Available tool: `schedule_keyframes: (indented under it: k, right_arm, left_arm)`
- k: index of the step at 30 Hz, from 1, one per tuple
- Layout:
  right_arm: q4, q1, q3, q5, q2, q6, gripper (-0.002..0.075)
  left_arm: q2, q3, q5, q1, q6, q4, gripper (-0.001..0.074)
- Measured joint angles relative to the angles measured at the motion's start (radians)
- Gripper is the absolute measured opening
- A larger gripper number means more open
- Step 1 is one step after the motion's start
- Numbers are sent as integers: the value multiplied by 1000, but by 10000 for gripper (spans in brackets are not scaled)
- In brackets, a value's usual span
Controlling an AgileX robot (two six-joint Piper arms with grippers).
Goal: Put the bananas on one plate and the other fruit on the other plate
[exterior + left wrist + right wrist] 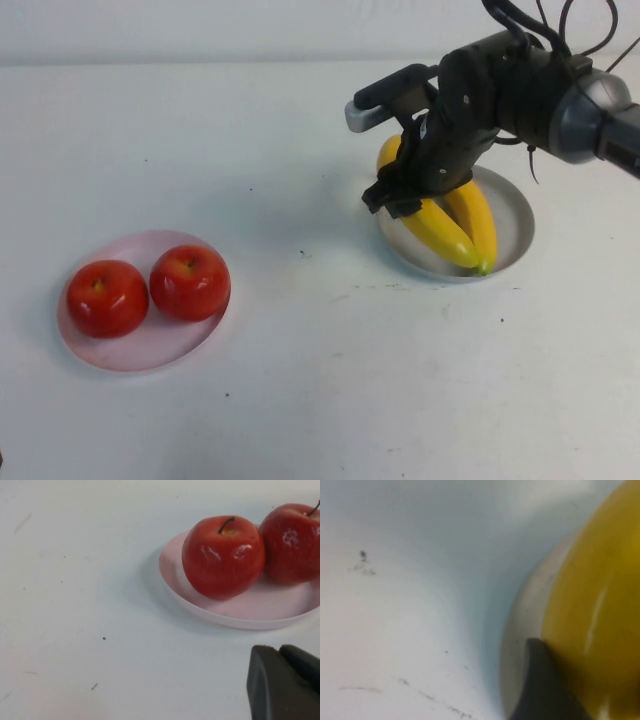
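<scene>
Two bananas point(455, 225) lie on grey plate point(515, 215); two apples point(150, 290) on pink plate point(150, 345).

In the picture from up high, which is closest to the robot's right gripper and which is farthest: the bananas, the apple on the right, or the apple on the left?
The right gripper is down at the grey plate, on the table's right side.
1. The bananas: right at the gripper, on the grey plate.
2. The right apple: on the pink plate, far left.
3. The left apple: same plate, farthest left.

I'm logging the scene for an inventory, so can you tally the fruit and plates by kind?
Bananas: 2, on the grey plate, right end effector over them
Apples: 2, on the pink plate
Plates: 2
Total: 6
</scene>
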State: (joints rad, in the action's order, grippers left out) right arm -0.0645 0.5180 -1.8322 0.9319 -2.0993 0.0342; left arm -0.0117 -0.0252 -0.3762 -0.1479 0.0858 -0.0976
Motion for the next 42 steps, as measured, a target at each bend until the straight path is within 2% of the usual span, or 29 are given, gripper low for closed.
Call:
schedule_keyframes:
  k: [5, 7, 13, 15, 18, 20, 22, 25, 28, 30, 33, 42]
  right_arm:
    - [2, -33, 0, 7, -40, -8, 339]
    - [4, -38, 0, 22, -51, -8, 369]
    - [19, -39, 0, 44, -57, -8, 626]
    - [20, -39, 0, 56, -57, -8, 664]
    - [20, -35, 0, 71, -41, -10, 668]
    - [20, -23, 0, 96, -4, -10, 629]
    - [20, -2, 4, 119, 47, -10, 553]
    - [26, 49, 46, 147, 155, -17, 363]
    - [72, 83, 118, 167, 283, -28, 122]
    - [102, 91, 163, 196, 360, -28, 44]
    - [127, 92, 214, 258, 452, -28, 2]
    - [206, 92, 492, 274, 753, -12, -15]
  left_arm:
    - [0, 0, 0, 0, 0, 0, -1]
    - [0, 0, 0, 0, 0, 0, -1]
    - [0, 0, 0, 0, 0, 0, -1]
    - [0, 0, 0, 0, 0, 0, -1]
    - [0, 0, 0, 0, 0, 0, -1]
    - [0, 0, 0, 0, 0, 0, -1]
    - [0, 0, 0, 0, 0, 0, -1]
    - [0, 0, 0, 0, 0, 0, -1]
    - [0, 0, 0, 0, 0, 0, -2]
    - [0, 0, 0, 0, 0, 0, -1]
    - [0, 0, 0, 0, 0, 0, -2]
    - [0, 0, 0, 0, 0, 0, -2]
